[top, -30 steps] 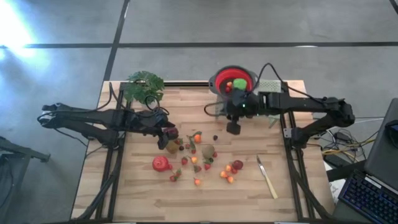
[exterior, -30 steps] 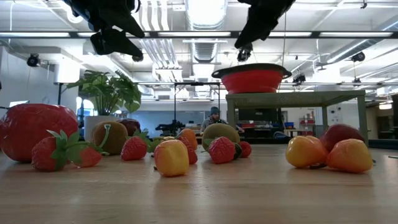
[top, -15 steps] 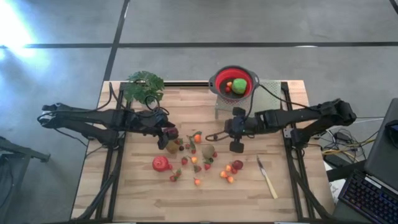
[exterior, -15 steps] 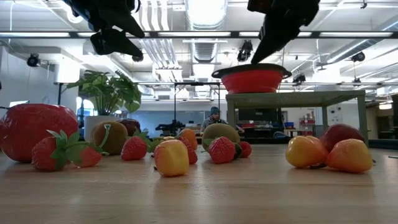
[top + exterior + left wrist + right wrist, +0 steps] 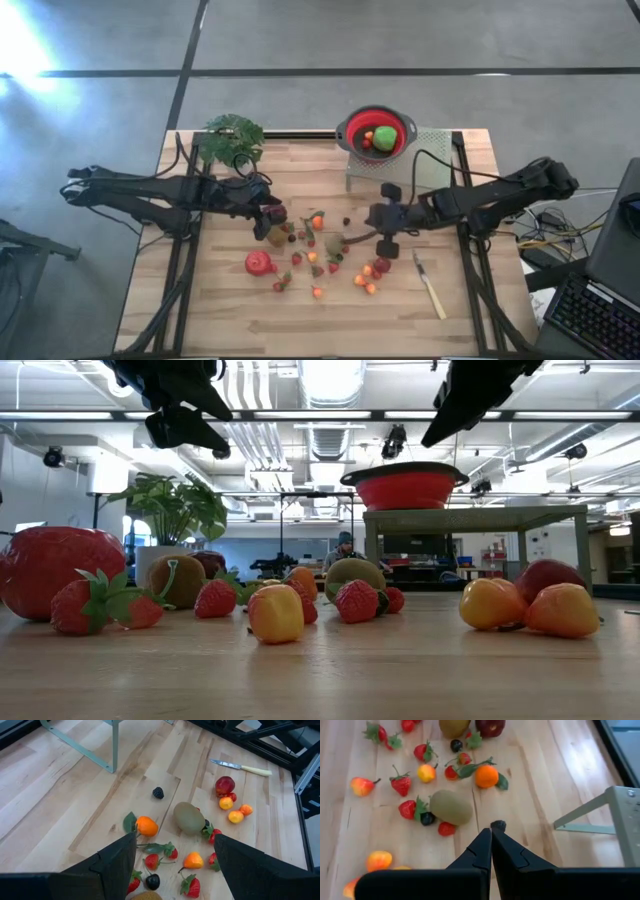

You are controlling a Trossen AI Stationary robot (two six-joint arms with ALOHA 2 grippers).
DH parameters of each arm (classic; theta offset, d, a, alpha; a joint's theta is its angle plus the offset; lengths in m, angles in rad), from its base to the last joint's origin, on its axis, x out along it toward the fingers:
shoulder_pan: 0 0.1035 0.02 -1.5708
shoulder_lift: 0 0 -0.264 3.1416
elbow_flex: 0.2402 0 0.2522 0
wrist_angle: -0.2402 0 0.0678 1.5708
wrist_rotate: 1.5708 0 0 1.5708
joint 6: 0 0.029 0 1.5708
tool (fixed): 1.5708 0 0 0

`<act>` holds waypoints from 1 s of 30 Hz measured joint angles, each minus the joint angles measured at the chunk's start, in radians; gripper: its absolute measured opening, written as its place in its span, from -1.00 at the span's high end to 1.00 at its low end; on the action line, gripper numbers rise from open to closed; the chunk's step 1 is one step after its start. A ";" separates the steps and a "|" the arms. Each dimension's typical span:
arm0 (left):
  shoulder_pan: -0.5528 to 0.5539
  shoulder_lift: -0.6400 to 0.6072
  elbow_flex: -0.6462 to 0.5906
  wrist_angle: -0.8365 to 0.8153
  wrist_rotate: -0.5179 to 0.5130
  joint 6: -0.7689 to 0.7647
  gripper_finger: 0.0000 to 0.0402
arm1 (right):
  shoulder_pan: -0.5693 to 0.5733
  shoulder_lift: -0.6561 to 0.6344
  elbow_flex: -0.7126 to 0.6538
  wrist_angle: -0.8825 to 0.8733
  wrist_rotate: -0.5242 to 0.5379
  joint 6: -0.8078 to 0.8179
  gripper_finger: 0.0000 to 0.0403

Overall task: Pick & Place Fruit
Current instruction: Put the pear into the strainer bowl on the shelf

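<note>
Two grippers hang over the table: the left gripper, fingers spread and empty, above the fruit scattered mid-table, and the right gripper, fingers pressed together and empty, above the cluster's right edge.

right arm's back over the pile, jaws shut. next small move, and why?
Probably open the right gripper first. Its fingers are shut and empty above the table, with the blackberry and kiwi just ahead; it can't take either while shut. The left gripper hangs open over the other fruit.
</note>
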 joint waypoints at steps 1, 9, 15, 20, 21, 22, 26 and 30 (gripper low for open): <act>0.000 0.000 0.000 0.001 0.000 0.000 -0.36 | 0.010 -0.006 -0.001 0.004 0.016 0.004 0.96; 0.000 0.000 0.000 0.000 0.000 0.000 -0.36 | 0.091 -0.031 -0.016 0.004 0.062 0.053 0.96; 0.000 0.000 0.000 0.001 0.000 0.000 -0.36 | 0.144 -0.031 -0.018 0.003 0.062 0.077 0.96; 0.000 0.000 0.000 0.001 0.000 0.000 -0.36 | 0.175 -0.031 -0.019 -0.003 0.062 0.101 0.96; 0.000 0.000 0.000 0.001 0.000 0.000 -0.36 | 0.181 -0.031 -0.020 -0.003 0.062 0.104 0.96; 0.000 0.000 0.000 0.001 0.000 0.000 -0.36 | 0.186 -0.031 -0.021 -0.003 0.062 0.104 0.96; 0.000 0.000 0.000 0.001 0.000 0.000 -0.36 | 0.205 -0.031 -0.023 -0.003 0.062 0.104 0.96; 0.000 0.000 0.000 0.001 0.000 0.000 -0.36 | 0.224 -0.030 -0.025 -0.002 0.062 0.105 0.96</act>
